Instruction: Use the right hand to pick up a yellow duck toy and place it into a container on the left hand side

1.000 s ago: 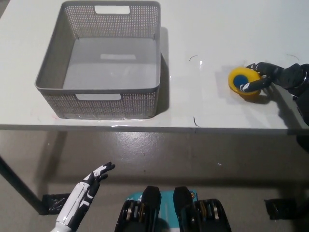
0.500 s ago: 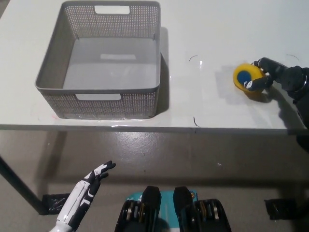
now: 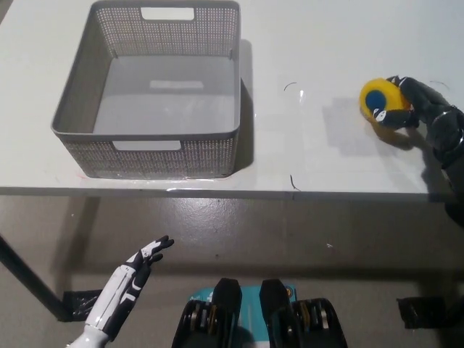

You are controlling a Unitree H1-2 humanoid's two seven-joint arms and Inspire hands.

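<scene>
So the black right robot hand [image 3: 424, 109] has its fingers wrapped around the duck [image 3: 382, 99] over by the right edge of the surface [image 3: 319, 156], with the toy's blue-spotted side facing toward the camera. There's a shadow just under and left of the duck, so I'd guess it's lifted slightly off the surface, but I can't say for sure. The grip comes from the right side, which makes sense since the arm reaches in from that edge and leaves the left side clear for travel. The basket [image 3: 148, 134] sits well apart at the left end of the surface, open top, nothing in it, so it's an easy drop target. The white left robot hand [image 3: 134, 272] just hangs below the front edge, fingers spread, holding nothing, out of the way.
</scene>
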